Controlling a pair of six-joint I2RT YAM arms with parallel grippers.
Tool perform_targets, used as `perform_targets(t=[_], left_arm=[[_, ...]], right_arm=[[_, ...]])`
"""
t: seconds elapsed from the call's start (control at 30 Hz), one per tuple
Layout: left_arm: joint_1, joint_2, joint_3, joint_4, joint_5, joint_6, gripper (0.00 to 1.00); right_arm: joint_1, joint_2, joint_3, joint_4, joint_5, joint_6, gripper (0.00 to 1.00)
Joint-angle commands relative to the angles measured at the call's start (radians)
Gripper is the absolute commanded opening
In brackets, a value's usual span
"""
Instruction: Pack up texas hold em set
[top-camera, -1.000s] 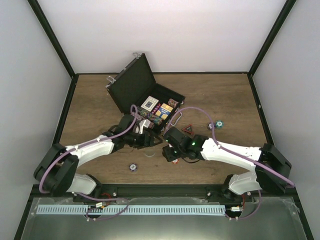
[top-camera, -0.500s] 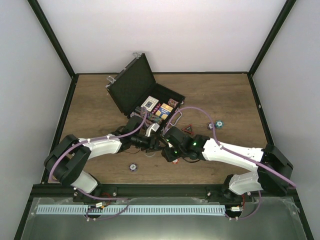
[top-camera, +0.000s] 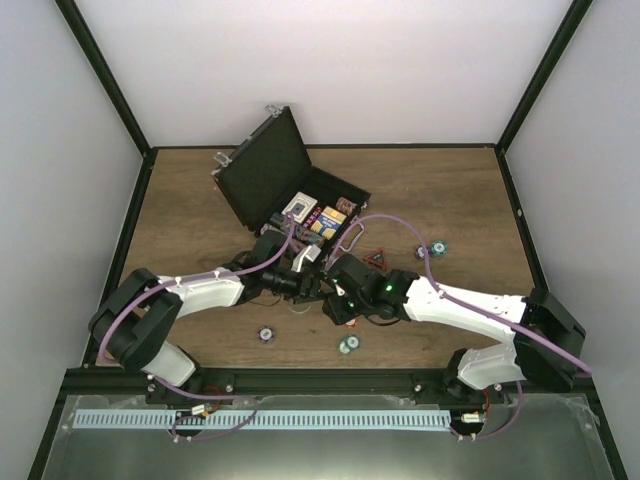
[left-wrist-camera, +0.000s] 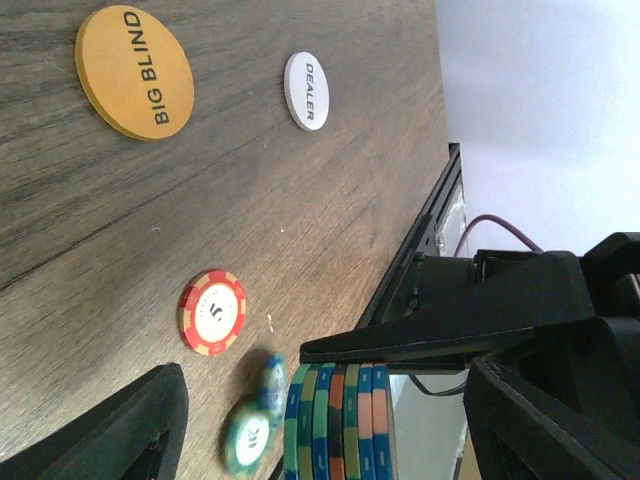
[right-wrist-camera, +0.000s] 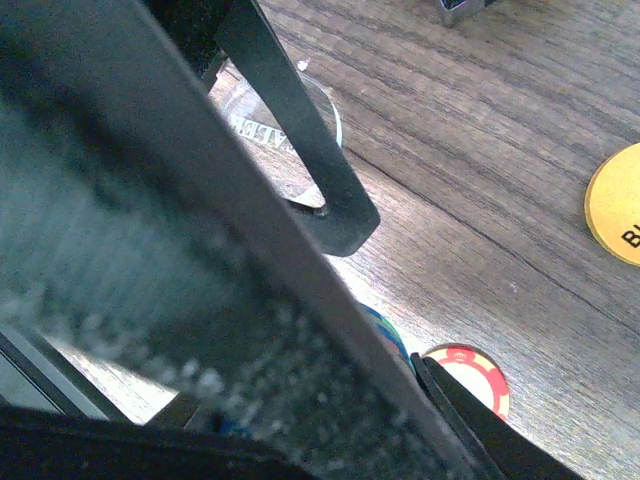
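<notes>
Open briefcase (top-camera: 262, 175) back-left on the surface, cards and chips showing inside. Left claw (top-camera: 304, 279) closing, fingers spread either side of an edge-on chip stack (left-wrist-camera: 338, 425) just in front of the case. Right claw (top-camera: 338, 303) crowds the same stack; can't tell its grip. Likely chip-handling step. Next: pinch squarely. Loose chip (top-camera: 348, 344) and triangular marker (top-camera: 378, 259) still out.

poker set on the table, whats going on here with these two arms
Two robot arms are handling chips from the set. Their hands meet just in front of the open black briefcase. The left hand is open around a stack of chips standing on edge. The right hand is against that same stack, though its grip is unclear. A red chip, the orange big blind button and the white dealer button lie loose on the table.
</notes>
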Motion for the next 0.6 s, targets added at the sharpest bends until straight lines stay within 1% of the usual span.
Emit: perform_targets(t=[0.0, 0.13, 0.37, 0.47, 0.57], left_arm=[[-0.018, 0.016, 0.014, 0.035, 0.058, 0.01, 0.76], [-0.034, 0.028, 0.015, 0.036, 0.075, 0.018, 0.68], [-0.046, 0.033, 0.011, 0.03, 0.076, 0.025, 0.48], [-0.051, 0.037, 0.009, 0.03, 0.076, 0.026, 0.45], [-0.055, 0.047, 0.01, 0.022, 0.076, 0.03, 0.48]], right_arm=[[-0.005, -0.001, 0.009, 0.026, 0.01, -0.006, 0.33], [-0.005, -0.004, 0.013, 0.026, 0.014, -0.004, 0.33], [-0.006, -0.005, 0.015, 0.028, 0.021, -0.003, 0.33], [-0.006, -0.007, 0.015, 0.028, 0.023, -0.001, 0.33], [-0.005, -0.011, 0.018, 0.031, 0.024, 0.0, 0.33]])
